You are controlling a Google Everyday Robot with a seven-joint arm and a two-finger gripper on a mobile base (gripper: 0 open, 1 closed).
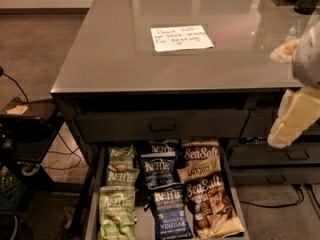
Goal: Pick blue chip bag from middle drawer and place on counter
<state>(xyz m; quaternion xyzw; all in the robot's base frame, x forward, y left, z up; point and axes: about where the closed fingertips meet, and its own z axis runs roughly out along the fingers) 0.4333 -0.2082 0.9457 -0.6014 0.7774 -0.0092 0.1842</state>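
- Jaws: open; our gripper (299, 100) hangs at the right, beside the surface (115, 59).
- The blue chip bag (171, 215) lies in the open drawer (93, 210).

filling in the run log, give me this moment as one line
hand: open, empty, raised right of middle drawer | blue chip bag: lying in drawer, front, untouched | counter: no bag on it

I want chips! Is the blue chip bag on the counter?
No, the blue chip bag lies in the middle drawer, and the gripper hangs at the right.
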